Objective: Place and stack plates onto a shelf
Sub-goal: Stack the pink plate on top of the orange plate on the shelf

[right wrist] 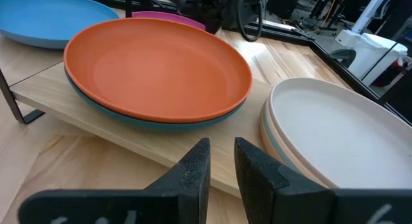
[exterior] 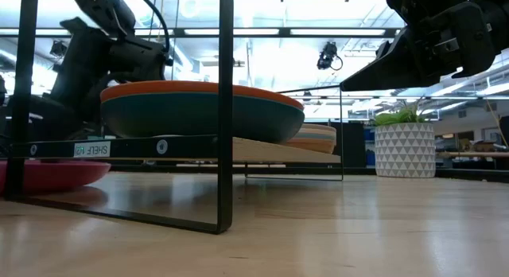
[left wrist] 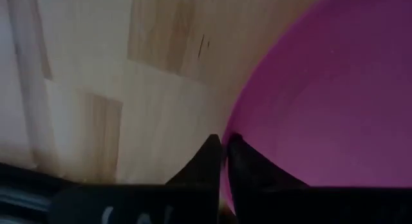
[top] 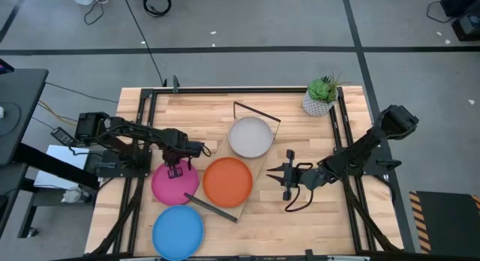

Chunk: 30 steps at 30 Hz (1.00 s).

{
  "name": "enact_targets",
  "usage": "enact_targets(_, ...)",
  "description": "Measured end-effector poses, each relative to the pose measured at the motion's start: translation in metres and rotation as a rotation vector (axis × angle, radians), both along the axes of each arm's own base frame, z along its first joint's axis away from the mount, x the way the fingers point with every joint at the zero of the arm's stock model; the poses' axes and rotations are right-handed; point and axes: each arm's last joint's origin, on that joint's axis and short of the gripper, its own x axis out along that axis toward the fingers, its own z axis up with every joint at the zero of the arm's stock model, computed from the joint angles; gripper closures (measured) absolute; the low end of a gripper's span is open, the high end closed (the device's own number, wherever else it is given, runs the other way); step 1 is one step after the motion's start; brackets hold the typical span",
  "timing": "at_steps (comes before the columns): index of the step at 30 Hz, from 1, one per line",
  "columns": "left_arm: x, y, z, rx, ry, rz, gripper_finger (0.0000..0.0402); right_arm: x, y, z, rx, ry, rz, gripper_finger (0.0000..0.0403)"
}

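A small white label (exterior: 93,150) on the thin black metal frame bar of the light wooden shelf (exterior: 270,152) shows mirrored lettering, seemingly "SHELF".

Orange plate (top: 227,181) atop teal, cream stack (top: 250,136) on shelf (right wrist: 129,137); pink (top: 175,184), blue (top: 178,231) on table.

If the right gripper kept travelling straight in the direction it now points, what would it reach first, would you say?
The right gripper points at the light wooden shelf. Most likely it would meet the shelf's near edge, or just above it the round orange plate stacked on a dark teal plate; its height is unclear.
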Motion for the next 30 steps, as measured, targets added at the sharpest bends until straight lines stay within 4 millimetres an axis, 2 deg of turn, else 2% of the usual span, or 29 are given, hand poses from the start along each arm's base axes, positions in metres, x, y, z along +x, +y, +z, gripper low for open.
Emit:
enact_targets(5,0.004,0.001,0.032,0.024,0.035,-0.018,0.0386,0.000,0.000,0.001,0.000,-0.004,0.009,0.0326)
enact_targets(8,0.012,0.002,0.069,0.057,0.007,-0.020,0.0387,0.000,0.000,0.001,0.001,-0.007,0.010,0.0326)
enact_targets(12,0.019,0.005,0.129,0.167,-0.016,-0.009,0.0387,0.000,0.001,0.001,0.006,-0.008,0.019,0.0326)
enact_targets(17,0.031,0.006,0.197,0.179,-0.302,0.001,0.0387,0.001,0.001,0.001,0.006,-0.010,0.020,0.0326)
enact_targets(21,0.035,0.008,0.234,0.150,-0.453,0.059,0.0388,0.001,0.001,0.001,0.006,-0.010,0.020,0.0326)
enact_targets(23,0.036,0.008,0.244,0.147,-0.536,0.095,0.0388,0.000,0.001,0.001,0.004,-0.006,0.020,0.0326)
enact_targets(25,0.042,0.005,0.244,0.121,-0.584,0.106,0.0388,0.000,0.001,0.001,0.004,-0.007,0.020,0.0326)
enact_targets(30,0.077,-0.002,0.221,0.102,-0.614,0.102,0.0388,0.001,0.001,0.001,0.004,-0.008,0.020,0.0326)
